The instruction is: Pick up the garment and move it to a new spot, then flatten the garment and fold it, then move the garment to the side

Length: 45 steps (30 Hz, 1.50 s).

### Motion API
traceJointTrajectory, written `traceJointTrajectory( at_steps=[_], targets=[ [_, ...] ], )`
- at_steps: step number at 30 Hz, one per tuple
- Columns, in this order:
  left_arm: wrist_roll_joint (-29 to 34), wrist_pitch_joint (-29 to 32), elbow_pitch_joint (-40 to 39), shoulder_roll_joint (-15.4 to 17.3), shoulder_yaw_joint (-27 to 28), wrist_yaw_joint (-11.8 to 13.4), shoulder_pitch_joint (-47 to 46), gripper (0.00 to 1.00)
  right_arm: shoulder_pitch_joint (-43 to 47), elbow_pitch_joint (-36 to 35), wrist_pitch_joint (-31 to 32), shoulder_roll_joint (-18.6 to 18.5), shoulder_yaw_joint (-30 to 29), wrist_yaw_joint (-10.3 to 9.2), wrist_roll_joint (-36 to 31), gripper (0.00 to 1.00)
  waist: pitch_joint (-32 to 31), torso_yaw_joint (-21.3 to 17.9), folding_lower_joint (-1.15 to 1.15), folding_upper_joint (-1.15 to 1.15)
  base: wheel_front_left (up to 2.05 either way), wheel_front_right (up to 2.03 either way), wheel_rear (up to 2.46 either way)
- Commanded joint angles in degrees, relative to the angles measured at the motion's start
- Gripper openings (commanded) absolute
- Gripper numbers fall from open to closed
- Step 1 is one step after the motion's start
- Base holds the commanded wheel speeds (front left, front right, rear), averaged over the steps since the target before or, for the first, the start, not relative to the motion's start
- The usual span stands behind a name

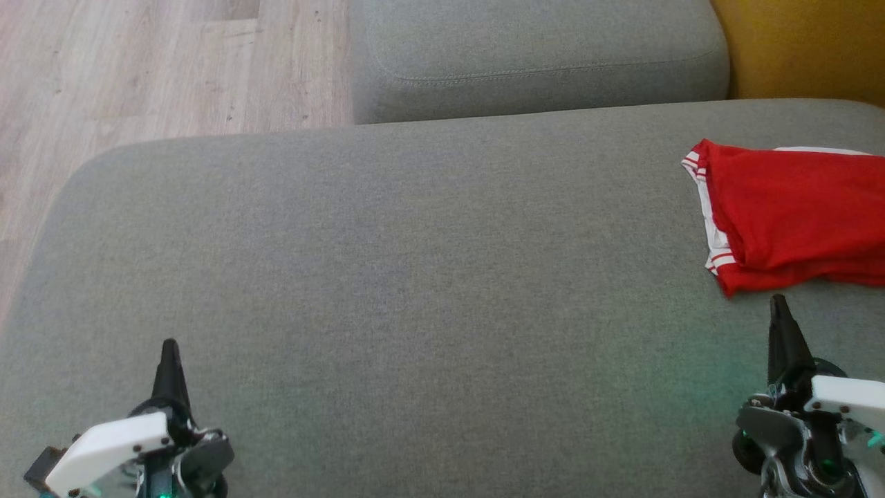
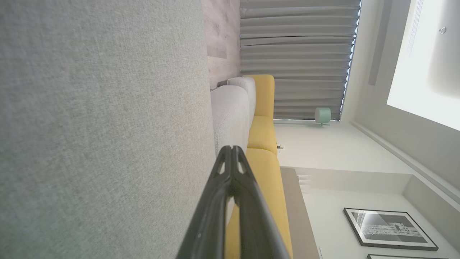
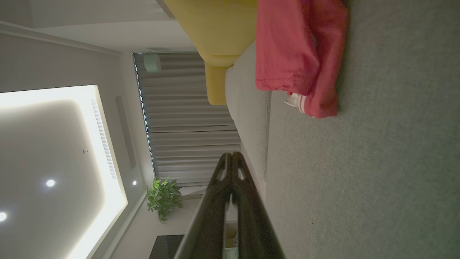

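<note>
The garment [image 1: 795, 214] is red with white striped trim and lies folded at the right edge of the grey sofa seat [image 1: 415, 277]. It also appears in the right wrist view as a red garment [image 3: 298, 54] at the top. My right gripper [image 1: 779, 304] is shut and empty, its tips just short of the garment's near edge. In its own view the right gripper [image 3: 231, 154] has its fingers pressed together. My left gripper [image 1: 169, 346] is shut at the lower left, far from the garment. In its own view the left gripper [image 2: 231, 148] holds nothing.
A second grey cushion [image 1: 539, 55] sits behind the seat, with a yellow cushion [image 1: 802, 48] at the top right. Wooden floor [image 1: 138, 69] lies beyond the seat's left and far edges. The seat's wide middle is bare fabric.
</note>
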Motion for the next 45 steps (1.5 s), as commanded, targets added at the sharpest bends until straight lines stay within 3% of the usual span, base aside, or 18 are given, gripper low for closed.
traceJointTrajectory(
  at_steps=[1,45],
  targets=[
    [0.5,0.3,-1.7,0.4,2.1,-0.4,-2.8,0.0,-3.2,-2.2,0.3,-0.3,1.2,0.41,0.4,0.0,0.0,0.0,0.0,0.0,0.0,0.0,0.0],
    [0.8,0.6,-1.7,0.2,2.4,-0.4,-2.9,0.0,-3.2,-2.2,0.3,-0.3,1.2,0.41,0.4,0.0,0.0,0.0,0.0,0.0,0.0,0.0,0.0]
  ],
)
